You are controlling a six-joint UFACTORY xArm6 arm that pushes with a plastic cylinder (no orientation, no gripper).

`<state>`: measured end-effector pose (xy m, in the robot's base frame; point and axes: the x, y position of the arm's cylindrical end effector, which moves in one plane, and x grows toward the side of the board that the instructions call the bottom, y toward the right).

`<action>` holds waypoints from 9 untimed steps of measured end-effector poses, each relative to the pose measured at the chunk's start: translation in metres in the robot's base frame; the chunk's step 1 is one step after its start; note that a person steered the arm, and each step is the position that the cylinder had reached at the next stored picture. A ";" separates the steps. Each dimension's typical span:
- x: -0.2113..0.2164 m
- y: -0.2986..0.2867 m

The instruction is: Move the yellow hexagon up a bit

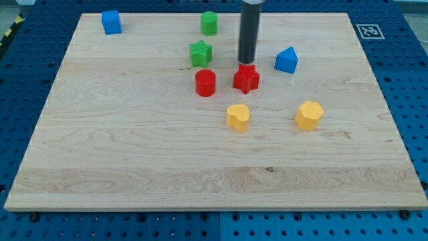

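The yellow hexagon lies on the wooden board at the view's right of centre. A second yellow block, heart-like in shape, lies to its left. My tip is the lower end of a dark rod coming down from the view's top. It stands just above the red star and well up and left of the yellow hexagon, not touching it.
A red cylinder sits left of the red star. A green star and a green cylinder lie above it. A blue block sits right of my tip. A blue cube is at the top left.
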<state>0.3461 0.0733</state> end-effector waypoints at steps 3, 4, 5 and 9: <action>0.089 0.094; 0.137 0.113; 0.181 0.112; 0.189 0.101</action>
<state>0.5352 0.1740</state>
